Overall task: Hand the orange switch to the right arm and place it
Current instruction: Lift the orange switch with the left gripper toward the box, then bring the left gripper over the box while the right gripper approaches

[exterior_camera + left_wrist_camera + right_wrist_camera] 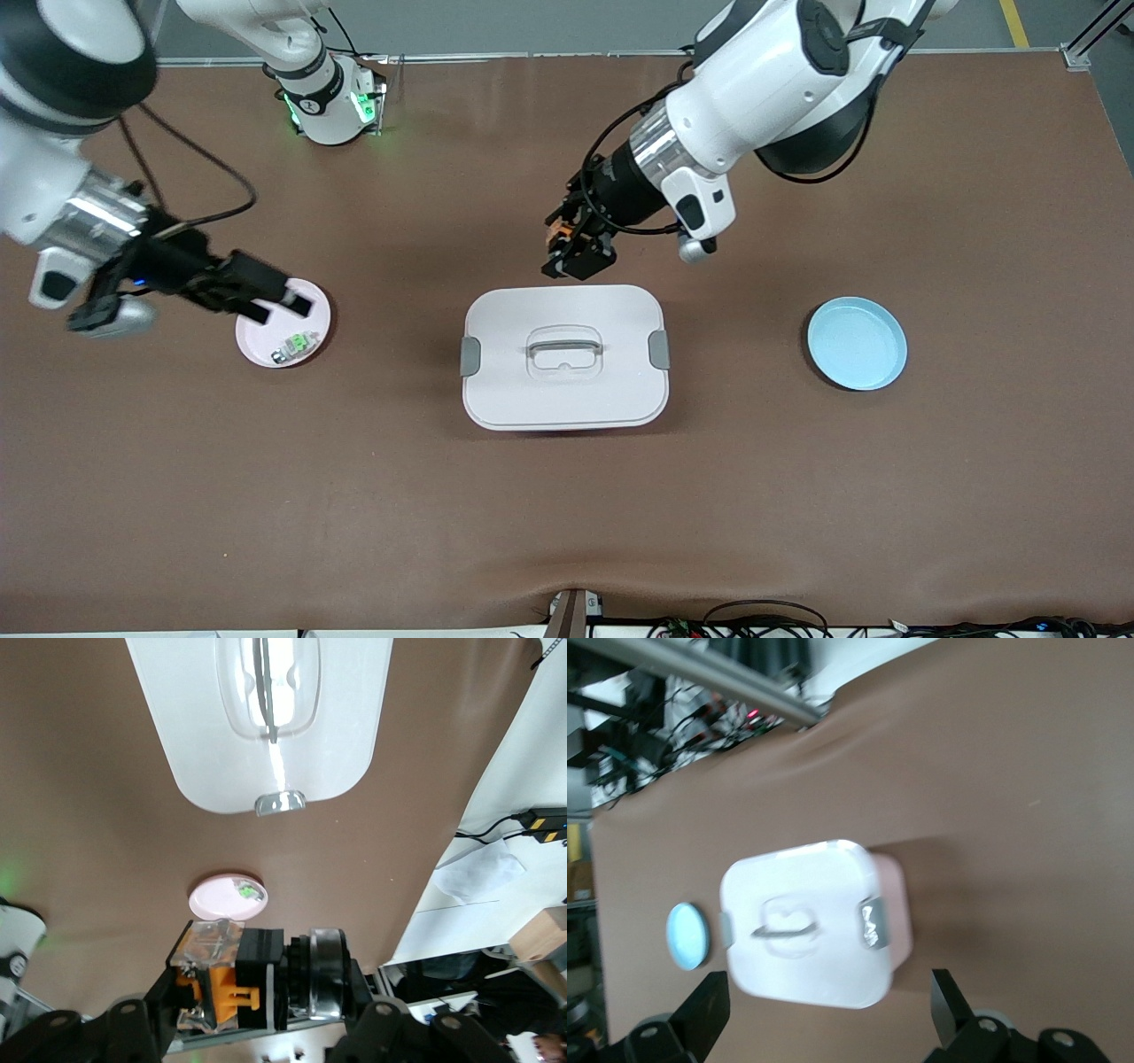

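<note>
The orange switch [557, 233], a small orange body with a black cap, is clamped in my left gripper [578, 260], which hangs over the bare table beside the white box's edge. In the left wrist view the orange switch [221, 989] fills the shut jaws of the left gripper [237, 985]. My right gripper [282, 304], on the right arm [62, 208], stands open over the pink plate [257, 347]. The right wrist view shows the right gripper [828, 1010] with its black fingers [709, 1017] wide apart and nothing between them.
A white lidded box [564, 390] with a handle sits mid-table, also seen as the box [204, 735] and box [824, 974]. A green-and-clear small part [297, 345] lies on the pink plate [217, 899]. A blue plate [857, 343] lies toward the left arm's end.
</note>
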